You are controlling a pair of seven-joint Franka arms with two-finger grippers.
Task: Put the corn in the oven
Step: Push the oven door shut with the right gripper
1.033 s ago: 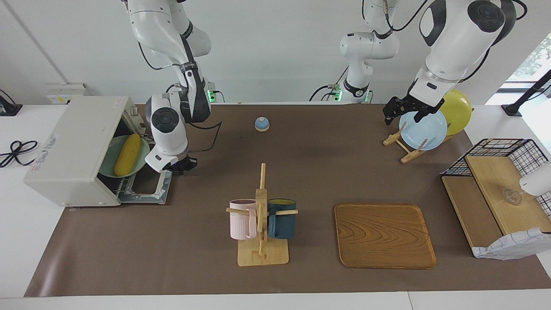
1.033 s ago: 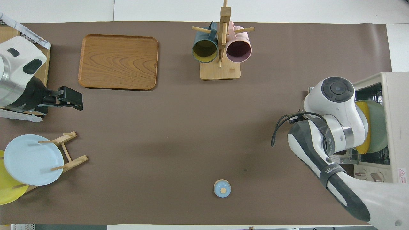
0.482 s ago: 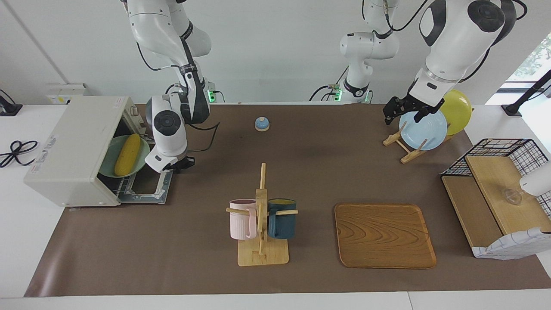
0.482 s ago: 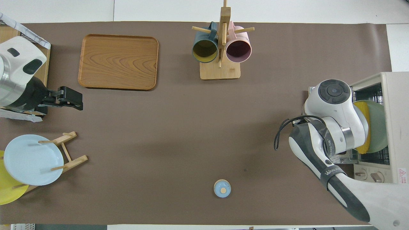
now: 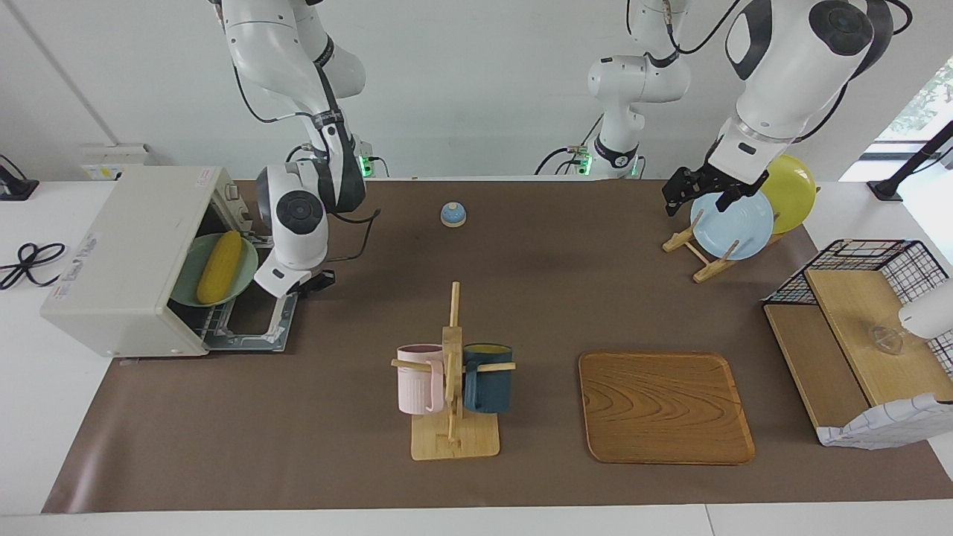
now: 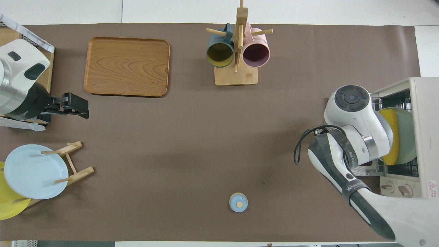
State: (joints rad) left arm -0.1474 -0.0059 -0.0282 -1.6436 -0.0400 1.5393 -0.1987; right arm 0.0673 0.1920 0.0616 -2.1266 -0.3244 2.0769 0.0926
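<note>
The off-white oven point(image 5: 126, 253) stands at the right arm's end of the table with its door point(image 5: 253, 327) folded down. The yellow corn point(image 5: 220, 266) lies on a green plate point(image 5: 186, 283) on the wire rack, partly inside the oven. In the overhead view the corn point(image 6: 391, 137) and plate point(image 6: 408, 137) show partly under the right arm's wrist. My right gripper point(image 5: 316, 281) hangs low at the edge of the open door, apart from the corn. My left gripper point(image 5: 698, 199) is open and empty over the plate rack, and waits there.
A mug rack point(image 5: 453, 372) with a pink and a dark blue mug stands mid-table. A wooden tray point(image 5: 665, 406) lies beside it. A small blue bell point(image 5: 453, 214) sits near the robots. A blue plate point(image 5: 733, 223) and a yellow plate point(image 5: 793, 190) stand in a rack. A wire shelf point(image 5: 856, 313) is at the left arm's end.
The right arm's wrist has turned and shifted slightly away from the oven toward mid-table; its gripper stays by the door's edge. Corn, plate and left arm have not visibly moved.
</note>
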